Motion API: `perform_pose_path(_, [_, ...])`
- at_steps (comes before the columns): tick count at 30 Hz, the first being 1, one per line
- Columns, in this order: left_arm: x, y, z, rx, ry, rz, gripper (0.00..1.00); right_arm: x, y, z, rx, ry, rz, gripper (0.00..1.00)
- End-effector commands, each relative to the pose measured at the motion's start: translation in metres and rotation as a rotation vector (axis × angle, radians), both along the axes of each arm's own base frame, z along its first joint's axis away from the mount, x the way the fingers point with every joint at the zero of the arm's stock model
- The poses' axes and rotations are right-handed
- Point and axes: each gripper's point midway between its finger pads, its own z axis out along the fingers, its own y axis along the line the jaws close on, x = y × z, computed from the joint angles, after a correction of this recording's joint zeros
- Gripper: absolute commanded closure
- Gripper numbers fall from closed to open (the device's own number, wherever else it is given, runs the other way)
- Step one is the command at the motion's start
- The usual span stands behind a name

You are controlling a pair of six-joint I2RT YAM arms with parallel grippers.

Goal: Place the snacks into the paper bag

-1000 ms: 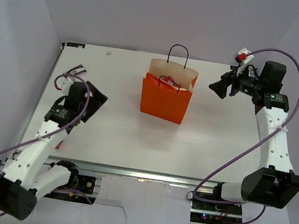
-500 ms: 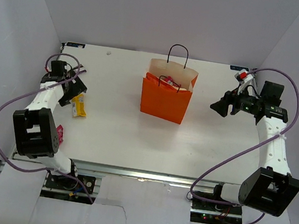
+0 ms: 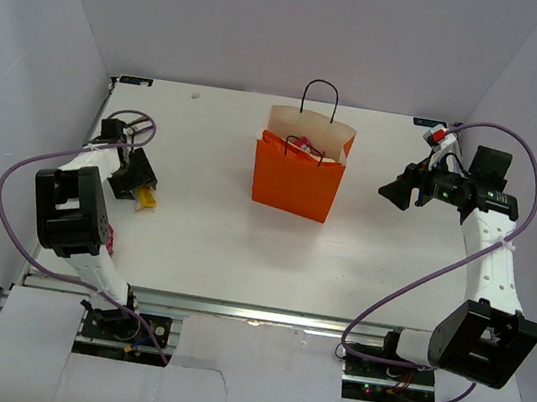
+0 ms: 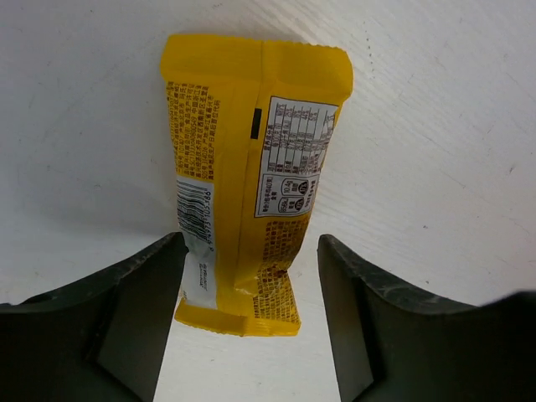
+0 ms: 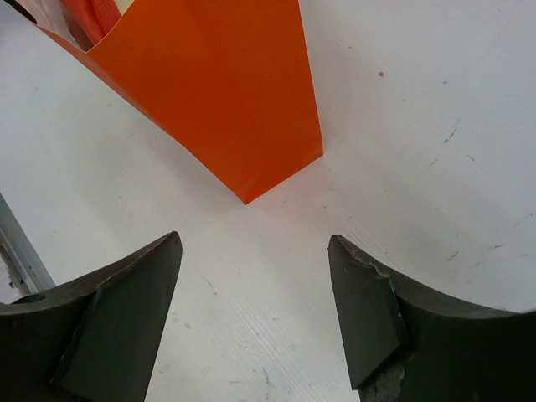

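The orange paper bag (image 3: 296, 175) stands upright at the middle back of the table, with a red packet (image 3: 302, 146) showing inside its mouth. A small yellow snack packet (image 3: 148, 202) lies flat at the left. My left gripper (image 3: 137, 185) is open right over it. In the left wrist view the packet (image 4: 249, 167) lies back side up, its near end between my two open fingers (image 4: 134, 318), and my left gripper (image 4: 251, 314) does not squeeze it. My right gripper (image 3: 392, 190) is open and empty, right of the bag. The right wrist view shows the bag's lower corner (image 5: 243, 109) ahead of my right gripper (image 5: 251, 310).
A small pink packet (image 3: 109, 239) lies at the left front, half hidden by the left arm. White walls close in the table on the left, back and right. The metal rail (image 3: 252, 312) runs along the near edge.
My left arm moved a little to the left and lowered its open gripper onto the yellow packet. My right gripper drew back and down from the bag, then held still.
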Motion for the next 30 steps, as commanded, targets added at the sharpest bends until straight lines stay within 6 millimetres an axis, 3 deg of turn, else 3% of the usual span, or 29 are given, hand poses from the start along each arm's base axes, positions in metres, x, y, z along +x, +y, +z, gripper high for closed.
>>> perform_pose_path(1, [0.012, 0.006, 0.006, 0.022, -0.036, -0.031, 0.26, -0.003, 0.001, 0.004, 0.017, -0.009, 0.014, 0.23])
perform_pose_path(9, [0.008, 0.003, 0.000, 0.003, -0.018, -0.024, 0.56, -0.003, 0.001, 0.005, 0.025, -0.002, 0.009, 0.24])
perform_pose_path(14, [0.014, -0.006, 0.022, -0.030, -0.084, -0.034, 0.66, -0.004, 0.002, 0.007, 0.032, -0.001, 0.012, 0.24])
perform_pose_path(16, [0.015, -0.019, 0.033, -0.094, -0.120, -0.050, 0.71, -0.004, 0.003, 0.008, 0.037, 0.000, 0.013, 0.24])
perform_pose_path(21, [0.017, -0.070, 0.102, -0.352, -0.358, -0.085, 0.76, -0.005, 0.004, 0.007, 0.048, 0.008, 0.016, 0.24])
perform_pose_path(22, [0.014, -0.088, 0.118, -0.438, -0.404, -0.134, 0.76, -0.005, 0.004, 0.007, 0.049, 0.009, 0.014, 0.24])
perform_pose_path(28, [0.006, -0.157, 0.229, -0.547, -0.723, -0.378, 0.77, -0.005, 0.004, 0.009, 0.054, 0.008, 0.018, 0.24])
perform_pose_path(30, [0.003, -0.183, 0.277, -0.536, -0.838, -0.489, 0.77, -0.005, 0.004, 0.011, 0.054, 0.005, 0.019, 0.24])
